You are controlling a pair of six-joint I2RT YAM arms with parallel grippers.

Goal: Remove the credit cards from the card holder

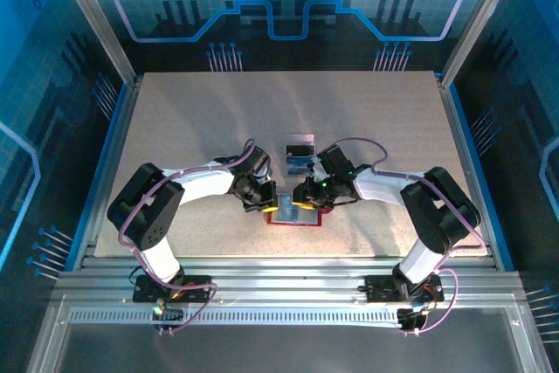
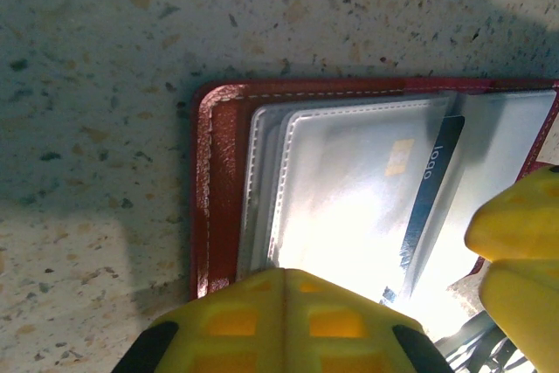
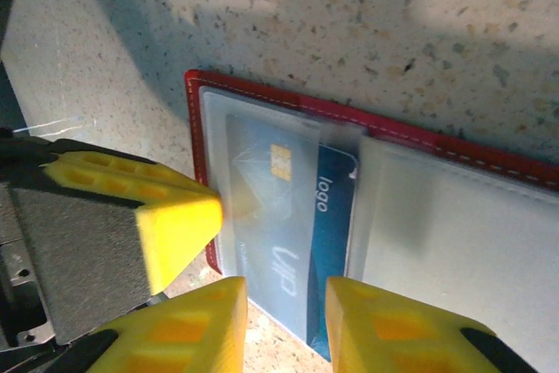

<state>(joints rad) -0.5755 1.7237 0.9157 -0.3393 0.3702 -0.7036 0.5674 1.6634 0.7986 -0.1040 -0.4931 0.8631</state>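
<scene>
Inside open red card holder [image 3: 410,216]: blue credit card [image 3: 332,216] pocketed.

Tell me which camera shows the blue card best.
Right wrist: the blue card lies face-up, chip and lettering readable. Left wrist catches a thin strip of it. Top external: too small to make out.

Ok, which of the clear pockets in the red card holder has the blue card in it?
The end pocket of the card holder, nearest the left end effector; the blue card shows through, while the neighbouring pocket looks blank.
</scene>
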